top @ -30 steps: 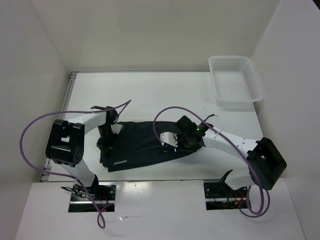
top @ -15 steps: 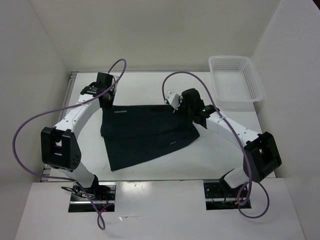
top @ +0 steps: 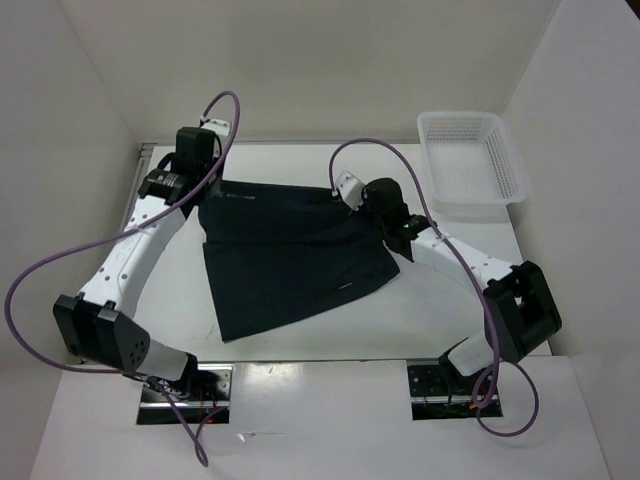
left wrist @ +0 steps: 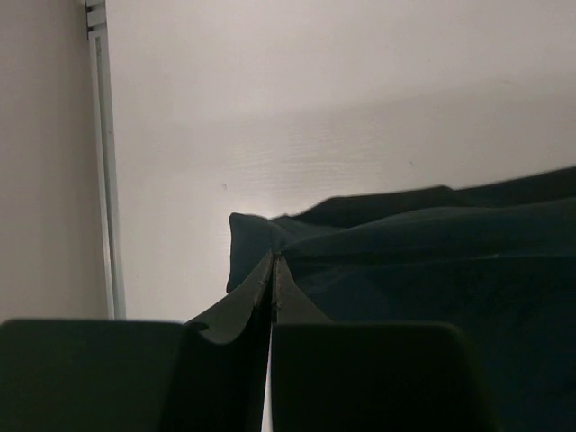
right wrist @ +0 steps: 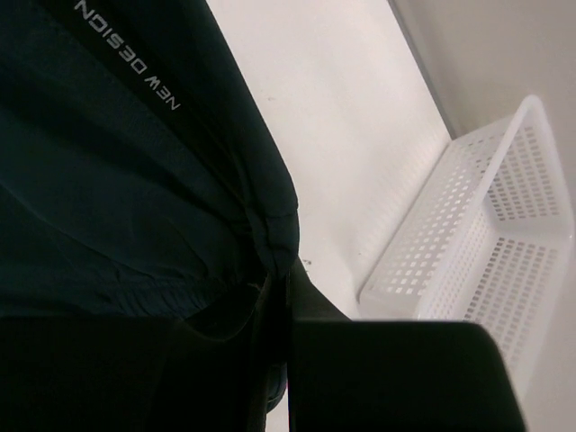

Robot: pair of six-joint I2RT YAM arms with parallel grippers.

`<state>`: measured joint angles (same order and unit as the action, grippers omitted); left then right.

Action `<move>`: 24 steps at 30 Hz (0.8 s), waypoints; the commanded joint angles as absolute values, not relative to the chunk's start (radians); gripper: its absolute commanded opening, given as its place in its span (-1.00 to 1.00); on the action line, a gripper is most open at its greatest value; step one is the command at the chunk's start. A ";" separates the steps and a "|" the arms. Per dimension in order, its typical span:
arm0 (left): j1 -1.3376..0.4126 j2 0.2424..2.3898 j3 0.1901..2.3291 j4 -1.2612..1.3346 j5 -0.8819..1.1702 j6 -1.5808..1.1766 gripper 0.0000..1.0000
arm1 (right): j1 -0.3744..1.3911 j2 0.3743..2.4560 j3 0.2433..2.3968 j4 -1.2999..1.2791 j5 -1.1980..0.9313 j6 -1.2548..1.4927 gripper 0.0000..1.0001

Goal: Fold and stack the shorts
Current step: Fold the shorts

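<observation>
**Two tools, one pair of shorts, pulled out flat beside the basket**

There are two tools, and both are clenched on cloth. The left tool [left wrist: 273, 263] has its fingers pressed together on a peaked corner of the dark fabric. That is the held corner farther from the basket [top: 470, 160]. The right tool [right wrist: 279, 274] pinches a bunched fold at the corner nearest the basket, whose white lattice wall stands just beyond it in the wrist view.

There is one pair of shorts [top: 290, 255], spread on the bench [top: 300, 165]. Their far edge is drawn between the two tools, about level with the basket's near end. The rest fans away from the basket toward the arms' bases. Light lettering [right wrist: 126, 56] runs along the cloth close to the right tool. There is one basket and two purple cables [top: 60, 265], one looping over each arm.

A second ago the shorts were a rumpled heap farther from the basket than now, with both tools low at opposite ends of it. Half a second ago they were already opened out, though the held edge sat short of its present line. Since then the left tool has carried its corner farther up the bench and away from the basket, so the edge is longer and straighter. The right tool has hardly shifted, and the basket has not moved.
</observation>
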<state>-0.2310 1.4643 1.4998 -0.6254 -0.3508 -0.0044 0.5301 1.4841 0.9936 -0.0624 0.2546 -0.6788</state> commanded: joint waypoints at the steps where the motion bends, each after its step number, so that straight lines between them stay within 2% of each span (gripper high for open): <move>1: -0.257 1.356 1.433 -0.733 -0.350 0.000 -1.00 | 0.520 1.433 0.991 0.023 0.312 -0.732 -0.98; 5: -0.347 1.246 1.206 -0.866 -0.285 0.000 -1.00 | 0.520 1.387 0.991 -0.105 0.171 -0.819 -0.98; 10: -0.357 1.268 1.105 -1.017 -0.160 0.000 -1.00 | 0.544 1.281 0.933 -0.323 -0.038 -1.035 -0.98; 15: -0.439 1.325 1.013 -1.045 -0.155 0.000 -1.00 | 0.685 1.210 0.786 -0.430 -0.049 -1.112 -0.98; 21: -0.524 1.335 0.951 -1.068 -0.164 0.000 -1.00 | 0.767 1.169 0.683 -0.462 -0.018 -1.132 -0.98; 24: -0.564 1.359 0.937 -1.091 -0.135 0.000 -1.00 | 0.767 1.160 0.653 -0.462 -0.006 -1.143 -0.79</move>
